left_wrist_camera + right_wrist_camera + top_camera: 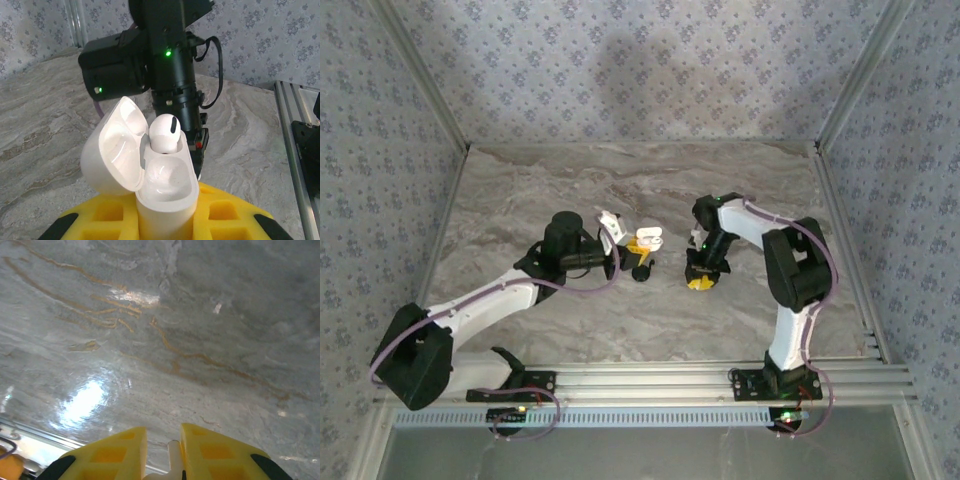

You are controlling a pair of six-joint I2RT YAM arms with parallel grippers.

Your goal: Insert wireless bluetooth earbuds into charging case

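**Entry: two pincers, one open case**

- **Left pincer** [165, 222]: pressed together on the charging case [167, 197], one yellow pad on each side of its lower body. The case stands upright in my grip, near the middle of the desk [200, 315].
- **Lid** [117, 150]: swung fully open, leaning away to one side.
- **Earbud** [165, 132]: seated in the far socket, its round head proud of the rim. The near socket is empty.
- **Right pincer** [163, 442]: pads a little apart, with a thin white stem between them. I take this to be the second earbud [173, 459]; only a sliver of it shows. From above, this pincer [701, 281] points down at the desk, to the right of the case and apart from it.

**Hazards, as I judge them**

- The hold on that stem looks slight, so a brush against the case rim could twist the bud or pop it loose onto the desk.
- The empty socket sits right beside the filled one, and a crooked approach could knock the seated bud out.
- The open lid stands near the way in — my right pads could catch it.
- Pressing down hard could tip or slide the case between my left pads.
- A bud turned the wrong way round will not drop into its socket — forcing it risks a jam.
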